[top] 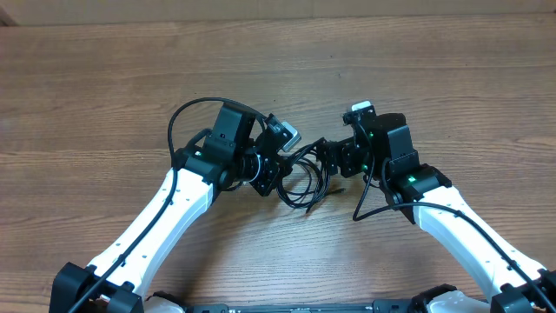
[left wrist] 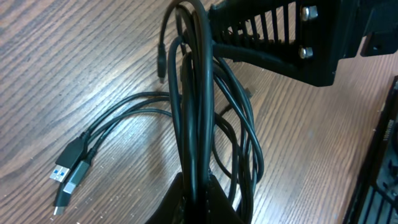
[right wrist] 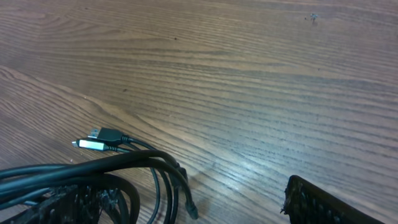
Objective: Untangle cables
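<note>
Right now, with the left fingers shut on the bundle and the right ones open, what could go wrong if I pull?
1. The left fingers pinch several strands of the cables together, so a pull may drag the whole bundle, not one cord.
2. The loops overlap and could cinch tighter.
3. The USB plugs lying on the table might snag in a loop.

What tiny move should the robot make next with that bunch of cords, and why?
Probably close the right gripper on a single loop and ease it sideways. The left gripper is clamped on the bunched cables, anchoring them, while the right one stands open right beside the bunch, gripping nothing.
</note>
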Robot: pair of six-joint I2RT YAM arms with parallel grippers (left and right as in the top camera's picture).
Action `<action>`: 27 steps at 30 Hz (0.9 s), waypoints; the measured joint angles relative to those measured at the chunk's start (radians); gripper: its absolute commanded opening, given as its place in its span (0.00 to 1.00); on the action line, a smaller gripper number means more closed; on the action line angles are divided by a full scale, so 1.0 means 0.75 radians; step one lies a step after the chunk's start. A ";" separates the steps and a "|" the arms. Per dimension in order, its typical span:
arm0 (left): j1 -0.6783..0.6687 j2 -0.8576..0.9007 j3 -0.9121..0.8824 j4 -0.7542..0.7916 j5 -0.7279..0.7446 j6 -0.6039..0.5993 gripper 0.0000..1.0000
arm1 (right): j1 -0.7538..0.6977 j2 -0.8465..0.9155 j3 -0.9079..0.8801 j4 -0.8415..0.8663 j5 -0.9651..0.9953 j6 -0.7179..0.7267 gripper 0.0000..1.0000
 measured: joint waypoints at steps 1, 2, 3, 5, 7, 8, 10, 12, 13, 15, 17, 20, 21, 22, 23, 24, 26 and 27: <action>0.003 0.000 0.000 -0.002 0.006 -0.003 0.04 | 0.000 0.000 0.000 0.003 0.000 0.000 0.91; 0.004 0.000 0.000 -0.003 0.010 -0.004 0.04 | 0.000 0.000 0.000 0.006 -0.001 -0.001 0.91; 0.004 0.000 0.000 -0.005 0.013 -0.008 0.04 | 0.000 0.000 0.000 0.007 -0.001 -0.001 0.91; 0.004 0.000 0.000 -0.008 0.020 -0.009 0.04 | 0.000 0.000 0.000 0.011 -0.001 -0.001 0.91; 0.004 0.000 0.000 -0.008 0.030 -0.012 0.04 | 0.001 0.000 0.000 0.019 -0.001 -0.001 0.91; 0.004 0.000 0.000 -0.008 0.036 -0.012 0.04 | 0.000 0.000 0.000 0.026 -0.001 -0.001 0.91; 0.005 0.000 0.000 -0.008 0.057 -0.012 0.04 | 0.000 0.000 0.000 0.043 -0.001 -0.005 0.91; 0.005 0.000 0.000 -0.007 0.084 -0.013 0.04 | 0.000 0.000 0.000 0.055 -0.003 -0.005 0.92; 0.005 0.000 0.000 -0.006 0.096 -0.013 0.05 | 0.000 0.000 0.000 0.062 -0.005 -0.005 0.92; 0.006 0.000 0.000 -0.001 0.132 -0.014 0.04 | 0.000 0.000 0.000 0.073 -0.005 -0.005 0.92; 0.006 0.000 0.000 0.006 0.175 -0.017 0.04 | 0.000 0.000 0.000 0.083 -0.005 -0.006 0.92; 0.006 0.000 0.000 0.019 0.224 -0.018 0.04 | 0.000 0.000 0.000 0.091 -0.007 -0.005 0.92; 0.006 0.000 0.000 0.025 0.237 -0.018 0.04 | 0.000 0.000 0.000 0.093 -0.009 -0.004 0.92; 0.006 0.000 0.000 0.032 0.246 -0.019 0.04 | 0.000 0.000 0.000 0.094 -0.015 -0.004 0.92; 0.005 0.000 0.000 0.040 0.254 -0.019 0.05 | 0.000 0.000 0.000 0.095 -0.019 -0.004 0.92; 0.003 0.000 0.000 0.044 0.262 -0.021 0.05 | -0.001 0.000 0.000 0.095 -0.025 -0.003 0.91; 0.000 0.000 0.000 0.045 0.270 -0.021 0.04 | -0.003 0.000 0.000 0.095 -0.039 -0.003 0.91; -0.002 0.000 0.000 0.045 0.274 -0.022 0.04 | -0.003 0.000 0.000 0.096 -0.047 -0.003 0.91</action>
